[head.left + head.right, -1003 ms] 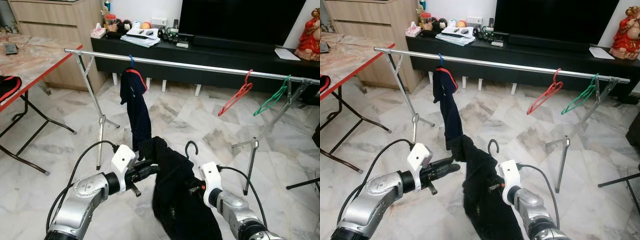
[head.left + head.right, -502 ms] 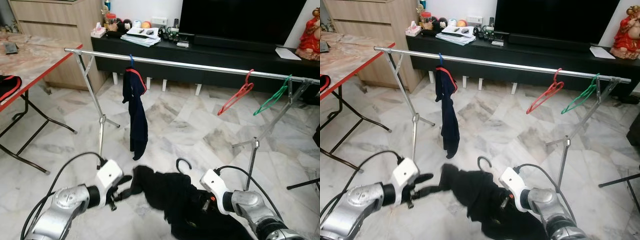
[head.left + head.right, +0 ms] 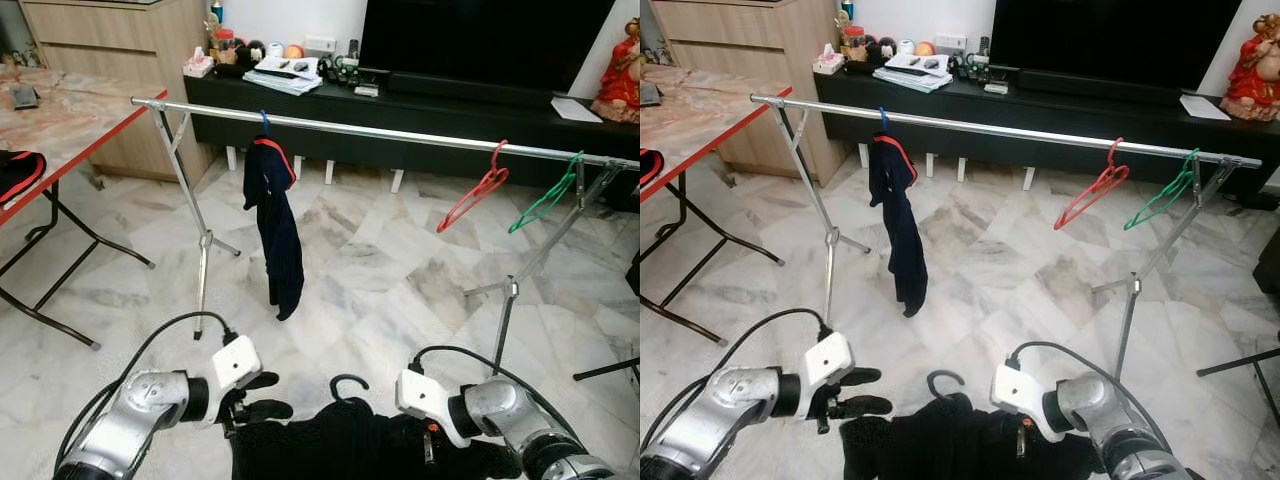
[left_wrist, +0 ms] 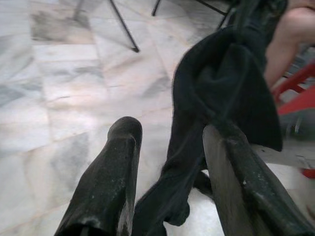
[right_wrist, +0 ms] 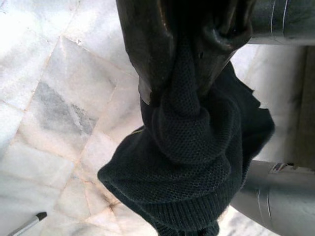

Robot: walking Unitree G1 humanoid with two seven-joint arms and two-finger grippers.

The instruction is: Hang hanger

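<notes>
The black garment [image 3: 360,445] on its black hanger [image 3: 349,385] is hanging low between the two grippers, well below the silver rail [image 3: 400,133] and in front of it. The hanger's hook is standing up from the top of the cloth.

The right gripper [image 5: 189,73] is clamping a bunch of the knitted cloth between its fingers, at the right side of the garment. The left gripper [image 3: 262,395] is moving at the left edge of the garment with its fingers [image 4: 110,182] spread apart; a fold of the cloth is lying between them, against one finger, but it is not pinched.

On the rail, a dark blue garment [image 3: 273,225] is hanging near the left end. A red hanger [image 3: 472,190] and a green hanger [image 3: 545,195] are hanging near the right end, tilted. Behind the rail a black TV cabinet [image 3: 440,115] is standing, and to the left of the rail a red-edged table [image 3: 70,115].
</notes>
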